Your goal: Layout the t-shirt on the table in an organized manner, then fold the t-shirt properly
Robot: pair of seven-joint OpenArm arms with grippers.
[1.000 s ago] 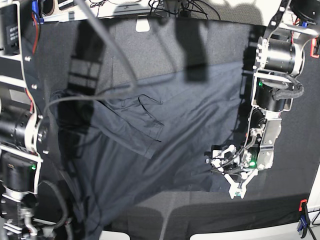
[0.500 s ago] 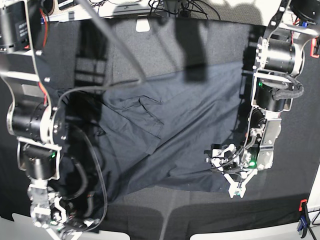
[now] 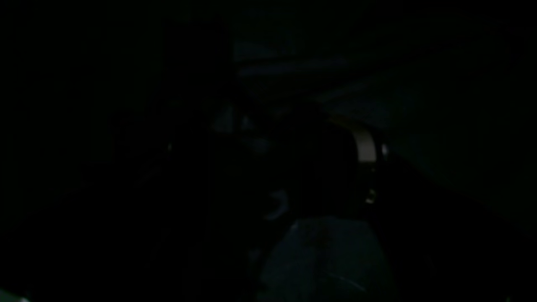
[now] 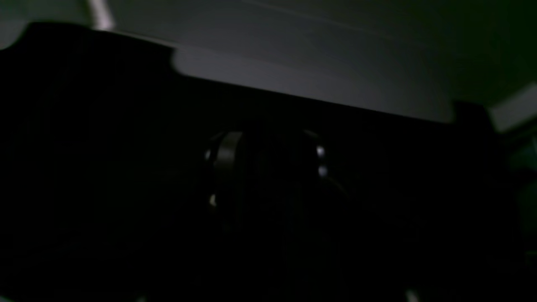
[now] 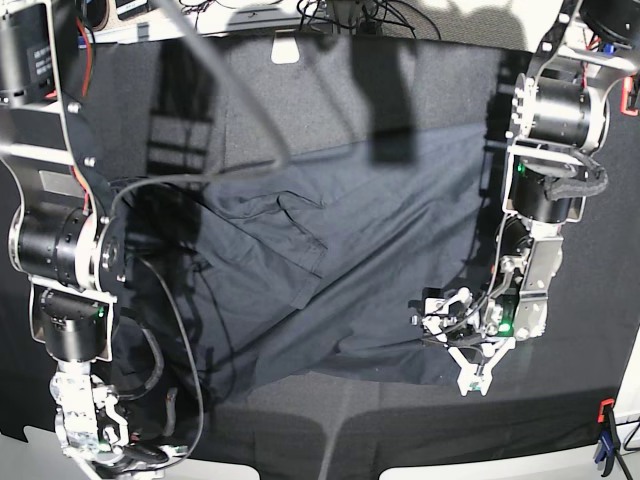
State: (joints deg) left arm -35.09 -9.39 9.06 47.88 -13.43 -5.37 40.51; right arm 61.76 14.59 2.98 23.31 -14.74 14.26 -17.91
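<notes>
Shifted slightly on the scene's left since half a second ago: right claw (image 5: 110, 450), near the desk (image 5: 320, 90) edge, grip impossible to tell. Shirt (image 5: 330, 270) spread mid-desk, wrinkled. Left claw (image 5: 478, 378) at shirt's near right hem, grip unclear.

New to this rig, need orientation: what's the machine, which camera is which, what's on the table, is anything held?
Two robot arms work over a table covered in black textured cloth. The base view looks down from above; the other two views come from cameras on each wrist and are almost black here. The left gripper is on the base view's right, the right gripper on its left. A dark navy-grey fabric t-shirt lies partly spread and creased. The left gripper sits at its near edge, the right at the near left corner. Whether either grips cloth cannot be told.
</notes>
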